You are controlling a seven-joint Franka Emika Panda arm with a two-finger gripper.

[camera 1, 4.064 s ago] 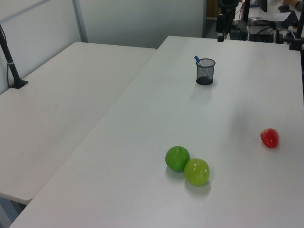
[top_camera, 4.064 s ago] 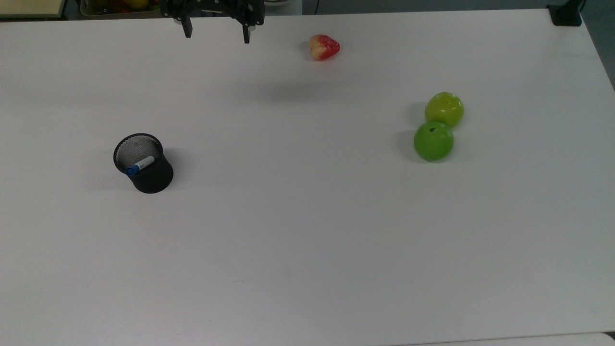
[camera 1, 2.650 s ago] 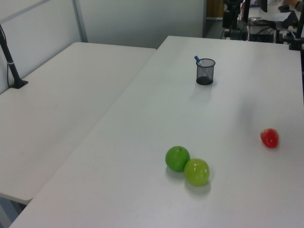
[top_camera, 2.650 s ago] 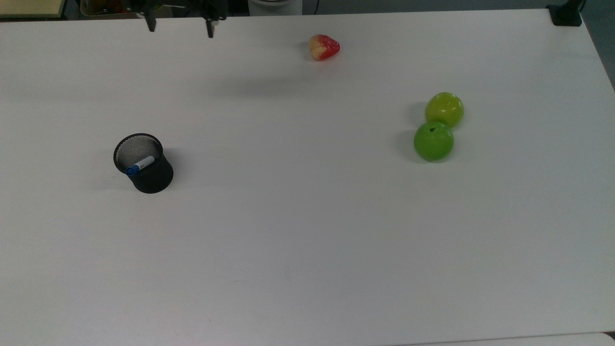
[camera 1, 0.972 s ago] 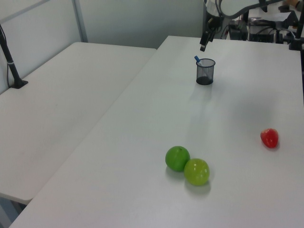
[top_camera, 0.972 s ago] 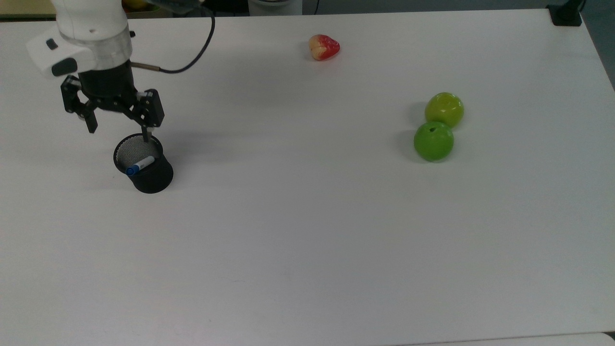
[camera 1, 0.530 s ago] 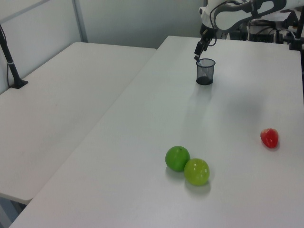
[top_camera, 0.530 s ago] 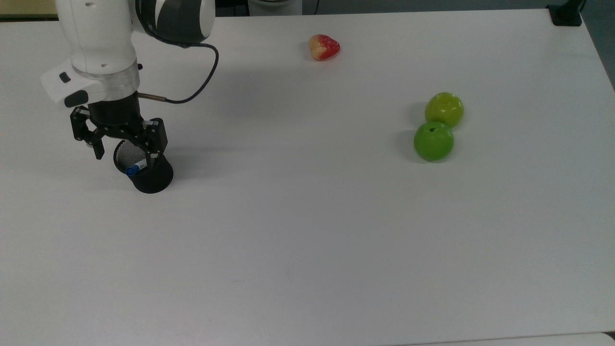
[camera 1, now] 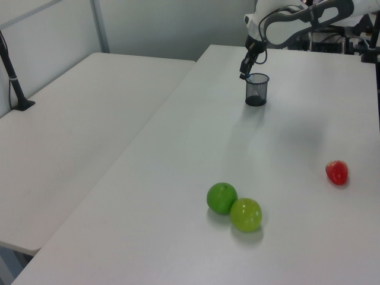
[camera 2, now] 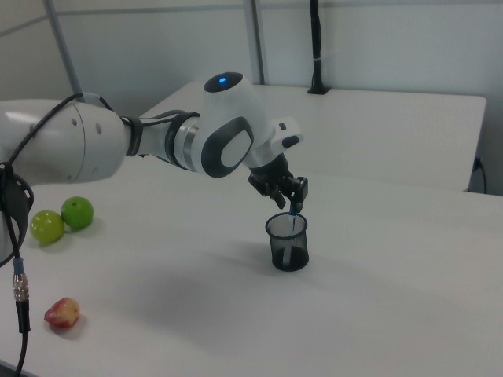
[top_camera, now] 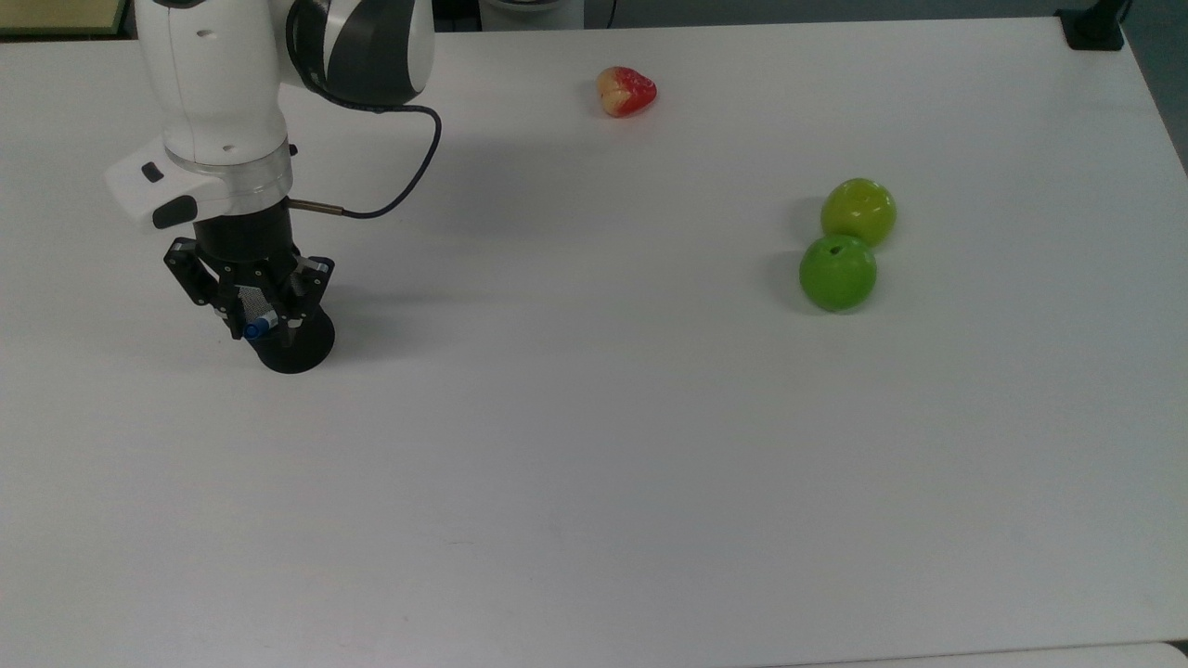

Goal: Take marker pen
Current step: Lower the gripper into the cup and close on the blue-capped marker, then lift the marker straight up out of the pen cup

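A black mesh cup (top_camera: 295,348) stands on the white table (top_camera: 594,417) at the top view's left. The marker pen (top_camera: 261,325), white with a blue cap, leans inside it with the cap up at the rim. My gripper (top_camera: 261,327) points down at a slant to the cup's mouth, right over the pen's top end. In the right view the gripper (camera 2: 291,206) hangs just above the cup (camera 2: 288,243), and the pen's blue tip (camera 2: 292,212) pokes up beneath it. In the left view the gripper (camera 1: 244,73) sits at the cup's (camera 1: 256,89) far rim.
Two green apples (top_camera: 838,272) (top_camera: 858,211) lie together at the top view's right. A red and yellow fruit (top_camera: 626,91) lies near the table's far edge. The white arm (top_camera: 223,102) and its cable (top_camera: 399,186) reach in from the top view's upper left.
The gripper came in from the table's far edge, dropped to the cup and now sits lower, over the pen's top. The cup and pen have not moved.
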